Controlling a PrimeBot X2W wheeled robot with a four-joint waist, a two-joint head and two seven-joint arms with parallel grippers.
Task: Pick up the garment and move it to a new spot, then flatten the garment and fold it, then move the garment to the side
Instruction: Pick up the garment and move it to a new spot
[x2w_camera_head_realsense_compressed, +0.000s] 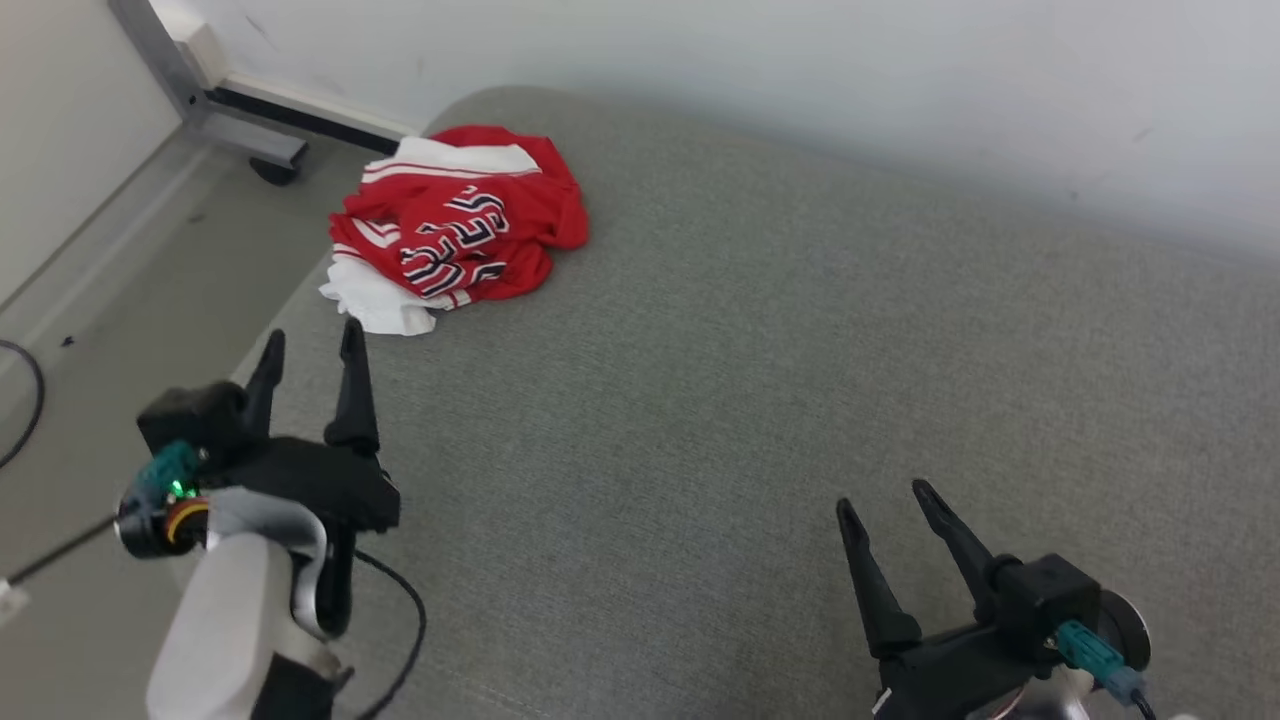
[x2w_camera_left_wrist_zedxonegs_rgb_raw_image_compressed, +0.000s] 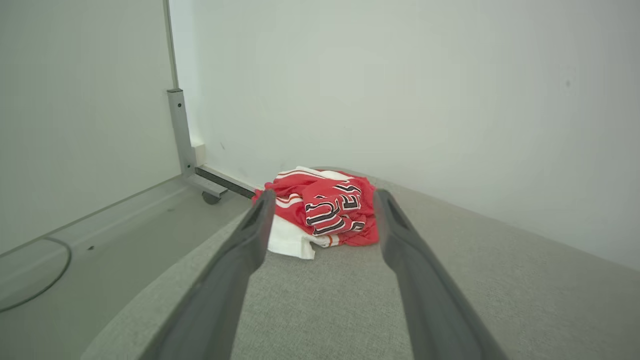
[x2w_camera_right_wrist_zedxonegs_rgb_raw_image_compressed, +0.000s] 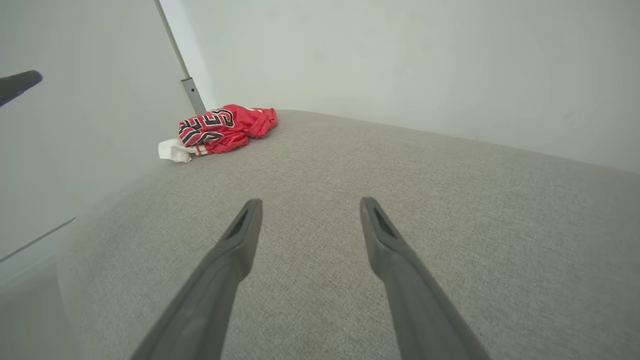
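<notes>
Garment: lay crumpled at far-left corner of cushion. Left gripper: hung at cushion left edge, jaws spread, empty. Right gripper: over cushion near side, jaws spread, empty.

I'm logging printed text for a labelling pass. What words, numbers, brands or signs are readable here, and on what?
Red and white garment: large dark block letters outlined in white. The crumpled folds break them up, so no whole word can be read in any view.
Grey cushion: no text on it.
Wall: no text or sign on it.
</notes>
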